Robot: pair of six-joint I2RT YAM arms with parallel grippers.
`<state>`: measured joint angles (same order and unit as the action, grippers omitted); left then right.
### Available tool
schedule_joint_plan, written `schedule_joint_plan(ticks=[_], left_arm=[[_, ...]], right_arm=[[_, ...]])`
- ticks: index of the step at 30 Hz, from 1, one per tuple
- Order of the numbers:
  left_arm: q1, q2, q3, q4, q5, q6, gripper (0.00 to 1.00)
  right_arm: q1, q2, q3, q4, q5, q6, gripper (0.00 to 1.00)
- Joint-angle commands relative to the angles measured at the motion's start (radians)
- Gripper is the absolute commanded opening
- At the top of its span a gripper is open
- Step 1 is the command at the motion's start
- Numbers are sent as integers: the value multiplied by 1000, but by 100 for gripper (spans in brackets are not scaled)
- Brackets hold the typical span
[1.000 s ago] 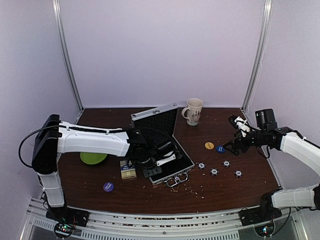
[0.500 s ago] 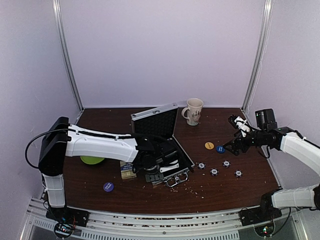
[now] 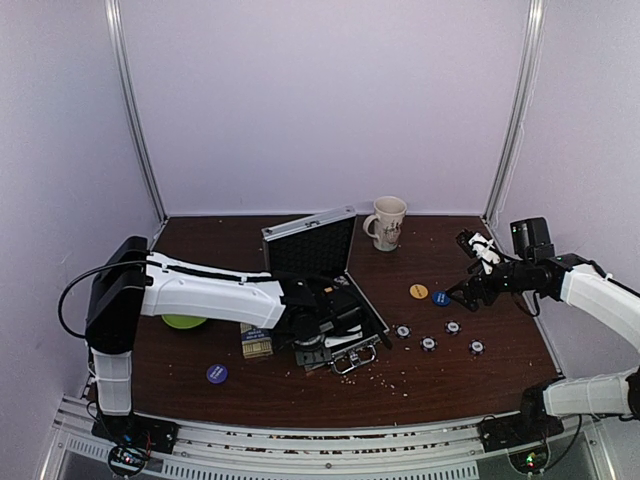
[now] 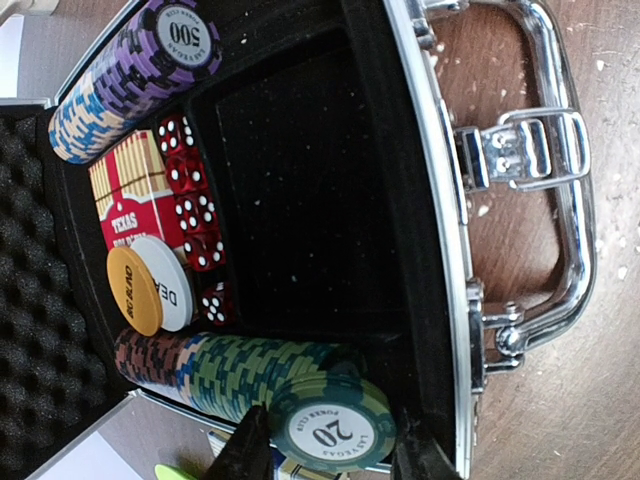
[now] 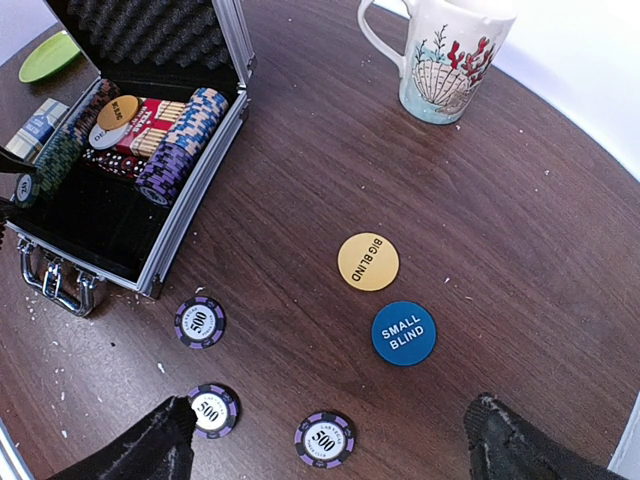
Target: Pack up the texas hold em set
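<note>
The silver case (image 3: 312, 246) lies open, its tray rim (image 4: 430, 200) and handle (image 4: 565, 200) plain in the left wrist view. Inside lie purple and blue chips (image 4: 140, 70), red dice (image 4: 195, 225), a red card deck (image 4: 130, 195) and two round buttons (image 4: 148, 290). My left gripper (image 4: 330, 455) is shut on the end of a row of green chips (image 4: 330, 425) at the tray's near side. My right gripper (image 5: 330, 440) hangs open over several loose purple chips (image 5: 200, 322), a yellow big blind button (image 5: 368, 262) and a blue small blind button (image 5: 404, 333).
A beige patterned mug (image 3: 387, 222) stands behind the case. A green plate (image 3: 185, 320) lies under my left arm. A blue card box (image 3: 256, 342) and a purple button (image 3: 217, 373) lie left of the case. Crumbs dot the wood near the handle.
My left gripper has tilted a little over the case tray, holding the green chips. The right arm and the loose chips have not moved.
</note>
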<state>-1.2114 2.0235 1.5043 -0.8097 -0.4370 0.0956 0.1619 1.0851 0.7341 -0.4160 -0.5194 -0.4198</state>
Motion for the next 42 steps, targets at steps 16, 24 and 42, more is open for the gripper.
schedule_joint_plan(ticks=[16, 24, 42], left_arm=[[26, -44, -38, 29, 182, 26, 57], [45, -95, -30, 29, 211, 33, 59], [114, -63, -24, 26, 257, 117, 68]], right_arm=[[5, 9, 17, -5, -14, -2, 95], [5, 11, 17, -6, -18, 0, 95], [5, 23, 21, -10, -7, -8, 95]])
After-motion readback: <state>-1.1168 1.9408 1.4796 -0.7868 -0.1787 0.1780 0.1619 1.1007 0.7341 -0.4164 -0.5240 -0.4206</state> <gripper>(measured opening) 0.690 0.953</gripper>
